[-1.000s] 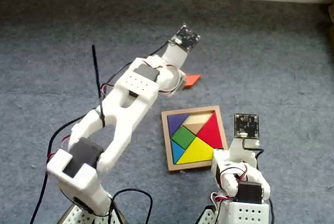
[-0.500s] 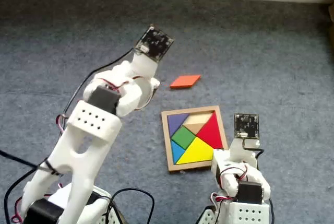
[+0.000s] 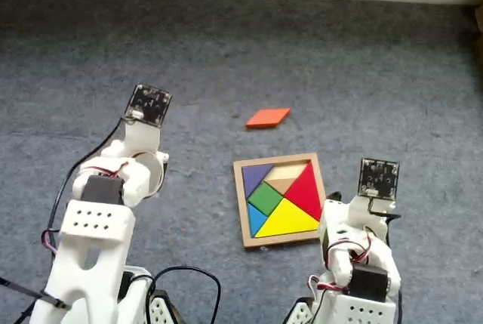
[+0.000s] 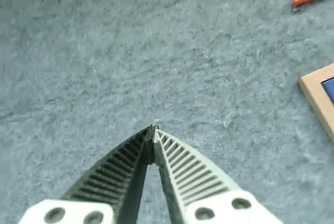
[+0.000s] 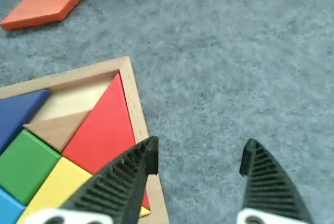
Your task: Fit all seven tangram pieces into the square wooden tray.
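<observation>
Left end effector ribbed, closed; orange parallelogram on fuzzy carpet.

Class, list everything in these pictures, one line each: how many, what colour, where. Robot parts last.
Tray: one, pale wood, on the carpet, centre-right of the high view.
Pieces in the tray: six, purple triangle, tan triangle, red triangle, green square, blue triangle, yellow triangle; one slot bare.
Loose piece: one, orange, on the carpet beyond the tray.
Carpet: one, grey-blue, under everything.
Left gripper: one, grey, shut, over bare carpet.
Right gripper: one, black, open, over the tray's rim.
</observation>
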`<state>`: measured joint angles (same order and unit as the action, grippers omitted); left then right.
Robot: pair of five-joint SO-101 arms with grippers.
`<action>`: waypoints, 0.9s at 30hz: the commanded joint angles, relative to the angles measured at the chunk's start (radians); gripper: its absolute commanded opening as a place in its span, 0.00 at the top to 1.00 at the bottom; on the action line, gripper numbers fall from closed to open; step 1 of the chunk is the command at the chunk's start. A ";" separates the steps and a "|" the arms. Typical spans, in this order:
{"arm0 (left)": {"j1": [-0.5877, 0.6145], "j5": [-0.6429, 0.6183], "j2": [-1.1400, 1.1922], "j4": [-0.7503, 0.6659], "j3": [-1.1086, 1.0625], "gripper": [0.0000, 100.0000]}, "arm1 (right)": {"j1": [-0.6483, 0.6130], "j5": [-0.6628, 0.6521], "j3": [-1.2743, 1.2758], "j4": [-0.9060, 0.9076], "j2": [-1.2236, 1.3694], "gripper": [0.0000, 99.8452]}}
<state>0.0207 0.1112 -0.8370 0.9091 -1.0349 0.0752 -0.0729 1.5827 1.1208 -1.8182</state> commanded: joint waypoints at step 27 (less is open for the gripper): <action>0.050 -0.003 -0.196 -0.209 -0.334 0.99 | -0.139 0.368 -0.651 -0.268 0.820 0.74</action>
<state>0.0621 0.1112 -1.0180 0.7158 -1.3755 0.0384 0.2693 1.0902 0.9321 -1.2321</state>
